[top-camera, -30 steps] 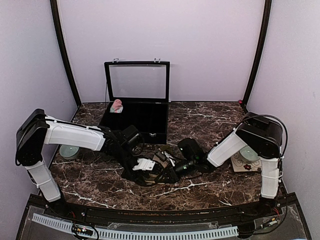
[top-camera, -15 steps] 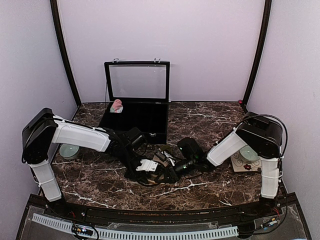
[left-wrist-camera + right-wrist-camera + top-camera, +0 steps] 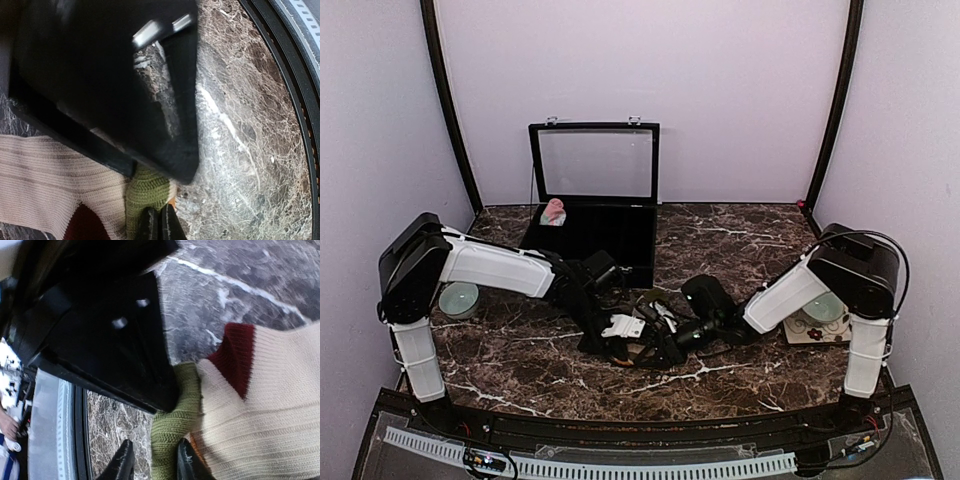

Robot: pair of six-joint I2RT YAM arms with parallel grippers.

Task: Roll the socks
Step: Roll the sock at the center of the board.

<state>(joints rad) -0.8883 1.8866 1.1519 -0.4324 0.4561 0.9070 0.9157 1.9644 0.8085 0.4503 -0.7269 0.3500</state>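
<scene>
Both arms meet over the middle of the table (image 3: pixel 520 365), where the tan sock (image 3: pixel 270 390) lies flat, maroon patch (image 3: pixel 240 355) showing, no roll in it yet. The left tool (image 3: pixel 160 226) is clenched tight on the edge of the olive toe (image 3: pixel 145 192), pinching fabric by the look of it. The right tool (image 3: pixel 154 462) is released, fingers (image 3: pixel 122 462) apart either side of that same toe. The pink sock (image 3: pixel 554 212) sits in the open black box (image 3: pixel 590 250) at the back, too small to tell if it is rolled. So one likely done, one barely begun. Black arm housing (image 3: pixel 100 75) blocks half of each wrist view, and from above the tools bury the tan sock.
</scene>
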